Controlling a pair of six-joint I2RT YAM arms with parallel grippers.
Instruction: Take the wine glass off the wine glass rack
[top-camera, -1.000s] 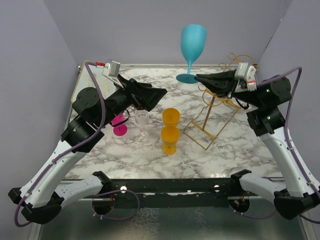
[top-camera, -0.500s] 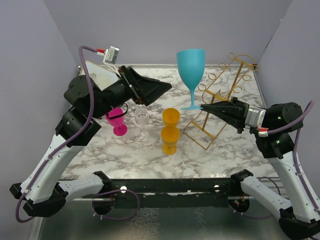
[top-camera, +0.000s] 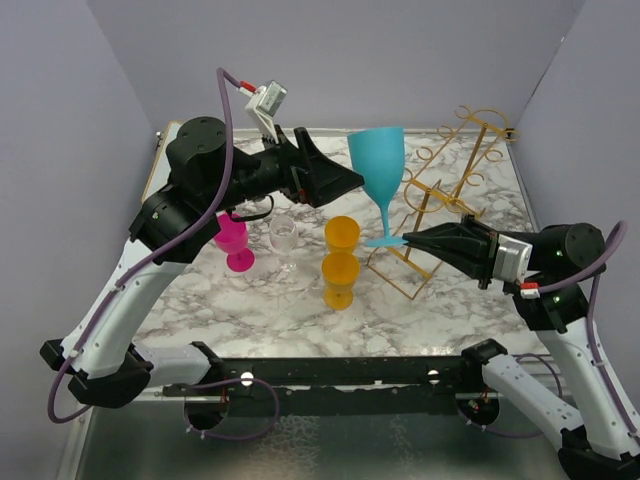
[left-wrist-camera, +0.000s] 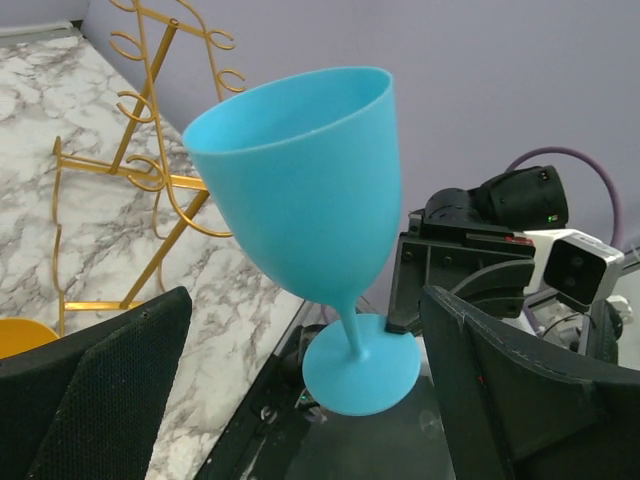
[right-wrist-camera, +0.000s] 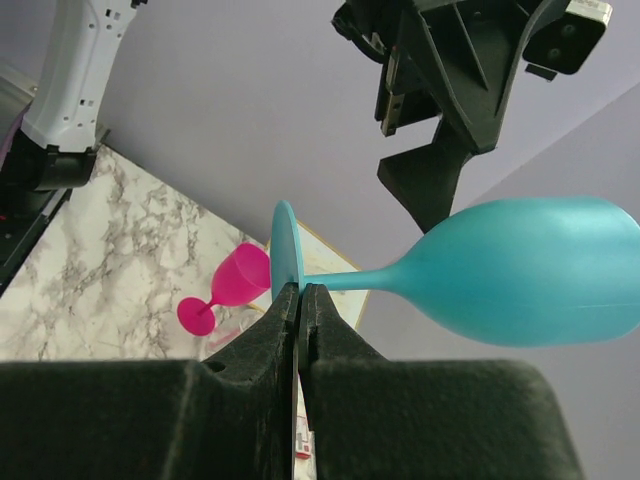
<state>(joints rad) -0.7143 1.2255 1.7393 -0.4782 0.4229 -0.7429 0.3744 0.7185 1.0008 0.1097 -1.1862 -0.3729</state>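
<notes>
The blue wine glass (top-camera: 378, 162) is held upright in the air above the table middle, clear of the gold wire rack (top-camera: 445, 195). My right gripper (top-camera: 408, 240) is shut on the edge of its round base; the right wrist view shows both pads pinching the base disc (right-wrist-camera: 284, 250), with the gripper (right-wrist-camera: 300, 292) behind it. My left gripper (top-camera: 350, 181) is open and empty just left of the bowl. In the left wrist view the glass (left-wrist-camera: 305, 200) stands between and beyond the spread fingers of the left gripper (left-wrist-camera: 305, 300). The rack (left-wrist-camera: 150, 165) has no glass on it.
A pink glass (top-camera: 232, 240), a small clear glass (top-camera: 284, 237) and two orange cups (top-camera: 341, 232) (top-camera: 339, 277) stand on the marble table (top-camera: 470, 300) under the left arm and left of the rack. Purple walls close the back and both sides.
My right gripper has carried the blue glass down and toward the front of the table. My left arm has risen and swung right, bringing its open gripper up beside the bowl.
</notes>
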